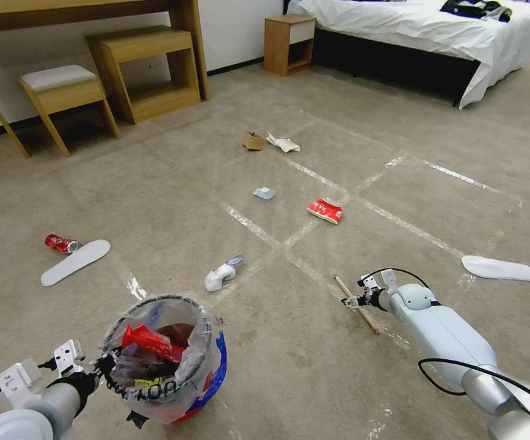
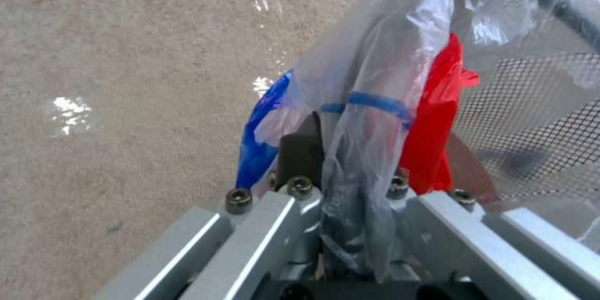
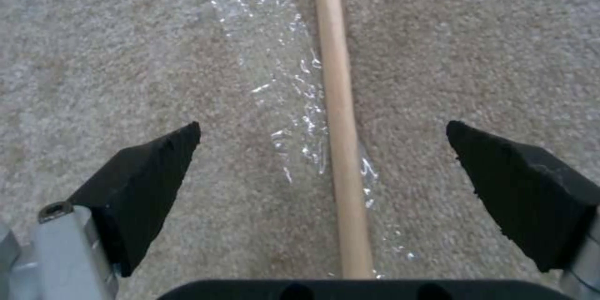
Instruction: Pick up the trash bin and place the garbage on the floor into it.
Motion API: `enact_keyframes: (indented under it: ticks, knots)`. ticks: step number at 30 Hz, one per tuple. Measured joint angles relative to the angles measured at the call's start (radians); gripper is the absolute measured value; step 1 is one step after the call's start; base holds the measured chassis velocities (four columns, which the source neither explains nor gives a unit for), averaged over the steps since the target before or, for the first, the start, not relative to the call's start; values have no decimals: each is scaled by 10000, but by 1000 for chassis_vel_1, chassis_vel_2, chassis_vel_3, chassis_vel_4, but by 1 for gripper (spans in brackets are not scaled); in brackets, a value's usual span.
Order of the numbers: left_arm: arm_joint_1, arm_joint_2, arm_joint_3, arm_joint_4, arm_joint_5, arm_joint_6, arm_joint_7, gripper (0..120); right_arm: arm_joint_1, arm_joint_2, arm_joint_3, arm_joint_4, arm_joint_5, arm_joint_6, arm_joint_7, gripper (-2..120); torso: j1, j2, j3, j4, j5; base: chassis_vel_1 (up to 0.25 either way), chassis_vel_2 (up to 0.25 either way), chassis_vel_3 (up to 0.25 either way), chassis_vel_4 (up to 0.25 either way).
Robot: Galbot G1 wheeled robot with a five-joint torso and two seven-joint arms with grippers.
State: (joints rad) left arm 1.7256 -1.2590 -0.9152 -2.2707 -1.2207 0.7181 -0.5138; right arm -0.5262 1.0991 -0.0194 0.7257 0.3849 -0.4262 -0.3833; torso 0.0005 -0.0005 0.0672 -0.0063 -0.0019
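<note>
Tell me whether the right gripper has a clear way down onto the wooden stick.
Probably yes. The right gripper is open with the wooden stick lying between its pads, flat on the floor beside a tape line, with nothing over it.

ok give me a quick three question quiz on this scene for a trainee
1. True or false: the right gripper is shut on the wooden stick.
2. What does the left gripper grip? A) the red can B) the trash bin by its rim and bag C) a white insole
3. Fill in: the stick lies beside a strip of shiny clear ____ on the floor.

Key: 1. False; its fingers are spread either side of the stick, not touching it. 2. B. 3. tape.
</note>
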Motion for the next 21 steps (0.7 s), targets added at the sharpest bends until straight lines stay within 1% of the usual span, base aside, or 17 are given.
enact_keyframes:
  ticks: [13,21]
  knots:
    - [-26,-26,21,-43,-5,-2,7,0,118,412,-43,-411,-117,167,-65,100,0,1,0,0,-1,0,0,0,0]
    - [-25,10,6,-54,-9,-3,7,0,126,509,-35,-515,-133,204,-65,100,0,0,1,0,0,0,0,0,0]
